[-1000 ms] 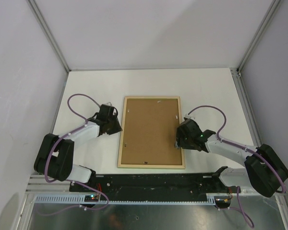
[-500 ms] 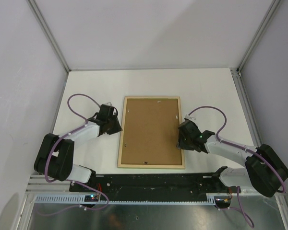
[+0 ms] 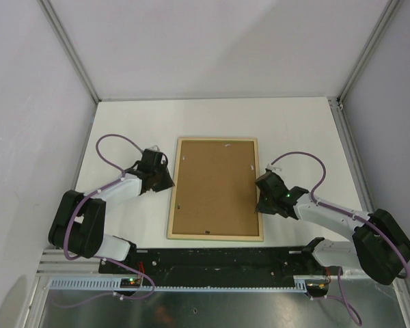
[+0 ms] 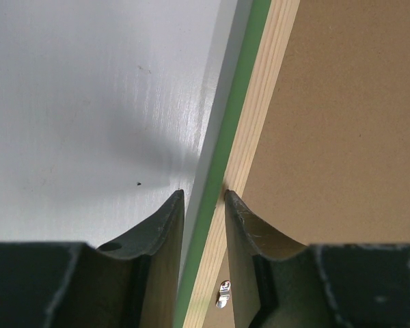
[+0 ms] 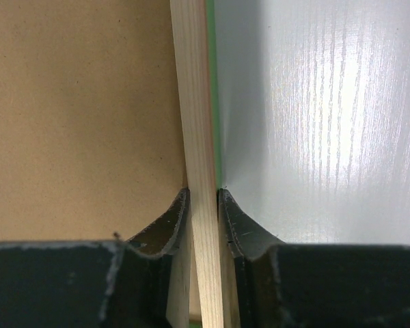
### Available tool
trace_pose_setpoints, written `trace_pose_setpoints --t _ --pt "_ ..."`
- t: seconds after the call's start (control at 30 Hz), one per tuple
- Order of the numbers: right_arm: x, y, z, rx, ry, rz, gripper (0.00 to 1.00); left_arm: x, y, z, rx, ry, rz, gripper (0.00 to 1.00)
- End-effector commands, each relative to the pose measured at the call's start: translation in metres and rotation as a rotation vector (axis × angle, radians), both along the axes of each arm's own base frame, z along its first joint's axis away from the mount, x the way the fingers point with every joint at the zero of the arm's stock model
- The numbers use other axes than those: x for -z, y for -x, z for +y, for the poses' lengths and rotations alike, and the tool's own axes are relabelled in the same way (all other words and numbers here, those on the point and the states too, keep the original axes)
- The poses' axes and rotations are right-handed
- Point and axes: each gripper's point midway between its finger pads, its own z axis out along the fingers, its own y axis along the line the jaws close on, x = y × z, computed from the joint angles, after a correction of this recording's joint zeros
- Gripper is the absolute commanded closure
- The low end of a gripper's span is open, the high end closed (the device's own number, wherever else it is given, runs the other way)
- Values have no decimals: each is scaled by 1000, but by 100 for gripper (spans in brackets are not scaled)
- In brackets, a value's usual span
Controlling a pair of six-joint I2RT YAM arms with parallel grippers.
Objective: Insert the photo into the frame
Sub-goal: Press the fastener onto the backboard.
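A: What is surrounding the white table (image 3: 294,130)?
B: Pale grey walls (image 3: 212,48) are closing it in on the left, far and right sides, and aluminium posts (image 3: 70,51) are running along the corners.
A: And at the near edge?
B: A black rail (image 3: 219,258) is lying across it, with a perforated strip (image 3: 219,285) and a dull metal sheet (image 3: 219,311) sitting nearer still. Light is glinting softly off the tabletop.

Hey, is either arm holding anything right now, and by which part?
The frame: the right gripper pinches its right-hand rail. The left gripper straddles the opposite rail, but whether it grips can't be told.
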Motion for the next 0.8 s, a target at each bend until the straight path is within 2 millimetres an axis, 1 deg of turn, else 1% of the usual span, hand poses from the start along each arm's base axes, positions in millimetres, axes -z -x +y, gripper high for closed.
trace_pose_setpoints --t 0.0,0.07,0.1,0.17,0.27,0.53,0.77 --pt "4 13 -9 3 28 35 80 17 14 13 -25 -51 57 65" --pt "3 12 -8 5 22 31 67 16 14 12 -22 -49 56 65" --pt "3 11 -7 5 15 29 63 16 14 12 -21 -48 55 65" --pt "2 10 -4 5 2 25 58 15 13 12 -20 -48 53 65" --pt "2 9 0 2 -10 25 57 16 14 11 -19 -49 56 65" --pt "8 13 4 -13 3 39 57 18 14 11 -18 -49 62 65" --pt "11 18 0 -17 34 50 58 18 13 11 -18 -49 63 65"
